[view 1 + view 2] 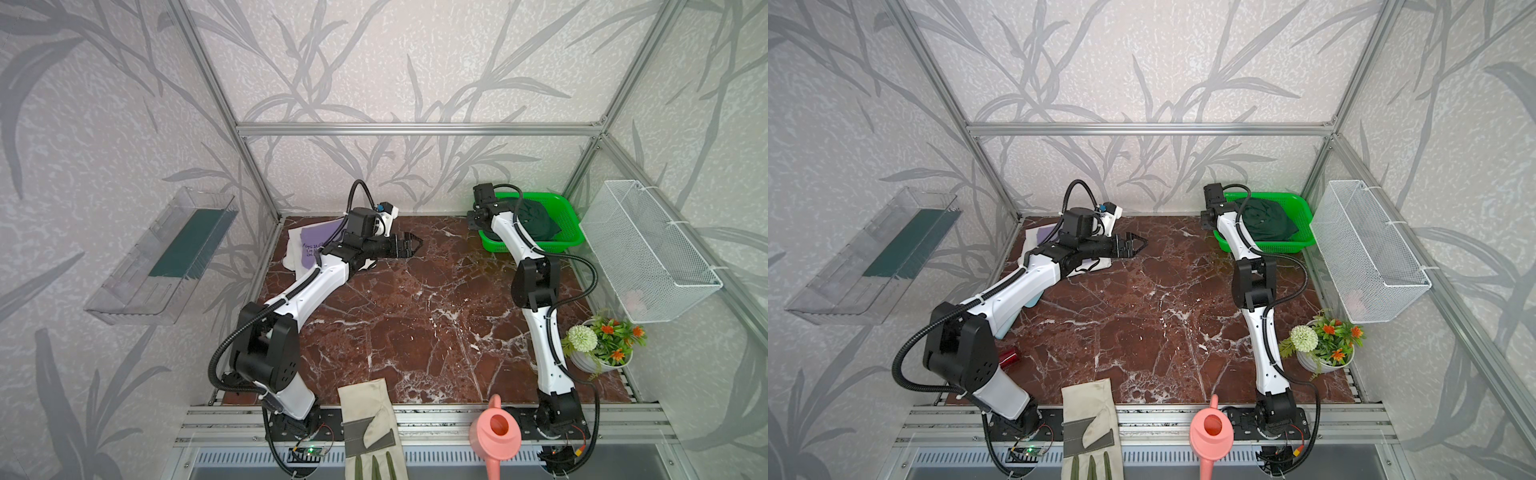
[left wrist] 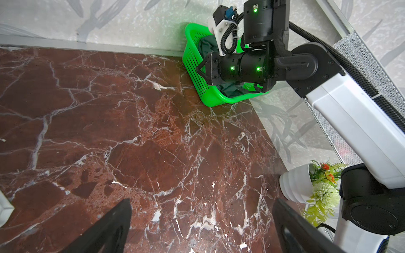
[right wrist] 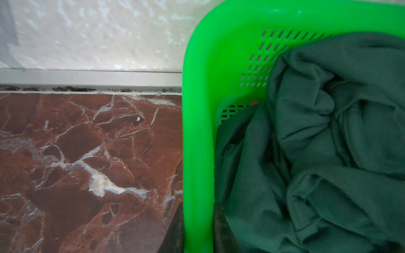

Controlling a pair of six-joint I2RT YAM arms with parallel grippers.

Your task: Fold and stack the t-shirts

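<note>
Closest to me, along the bottom edge of both top views, I see a beige glove point(image 1: 370, 428) and a pink watering can point(image 1: 494, 432). A white flower pot point(image 1: 602, 345) sits at the right edge of the marble table point(image 1: 415, 324).

Above centre in the frame, my left gripper point(image 1: 415, 243) hovers over bare marble. Its jaws are spread wide and hold nothing. Its wrist view shows both fingers point(image 2: 105, 230) well apart.

Left of that gripper, partly under the arm, the lilac tee point(image 1: 316, 239) lies on the white tee point(image 1: 293, 249) near the table's far left corner.

Farthest off, in the upper right of the table, the dark green tee point(image 1: 536, 222) lies crumpled inside the green basket point(image 1: 569, 212). My right gripper point(image 3: 198, 232) is narrowed onto that basket's wall. One finger is outside it and the other is inside, against the tee.
</note>
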